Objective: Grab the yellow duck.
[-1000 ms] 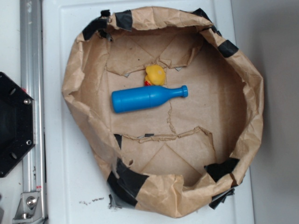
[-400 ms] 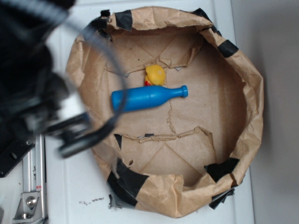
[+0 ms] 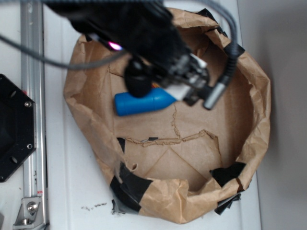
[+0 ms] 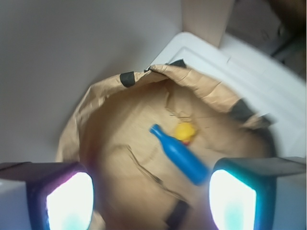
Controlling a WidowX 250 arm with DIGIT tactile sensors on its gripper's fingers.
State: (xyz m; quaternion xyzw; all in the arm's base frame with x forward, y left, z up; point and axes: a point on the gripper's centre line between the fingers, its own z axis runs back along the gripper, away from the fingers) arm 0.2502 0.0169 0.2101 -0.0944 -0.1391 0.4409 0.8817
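Note:
In the wrist view the yellow duck (image 4: pixel 185 131) sits on the floor of a crumpled brown paper bag (image 4: pixel 144 79), touching the far side of a blue bottle (image 4: pixel 180 155) that lies on its side. My gripper (image 4: pixel 151 201) hangs high above them, open and wide, with nothing between its fingers. In the exterior view the blurred arm and gripper (image 3: pixel 192 79) hover over the bag's middle and hide the duck. Only the blue bottle's base end (image 3: pixel 136 102) shows there.
The paper bag's rim (image 3: pixel 252 91) is rolled down and patched with black tape. It stands on a white surface (image 3: pixel 67 182). An aluminium rail (image 3: pixel 31 120) and a black plate (image 3: pixel 12 129) lie at the left. A grey wall runs along the right.
The arm, absent one second ago, has swept in from the left and now hangs over the bag's middle, covering the duck and the bottle's neck. The duck and bottle have not moved.

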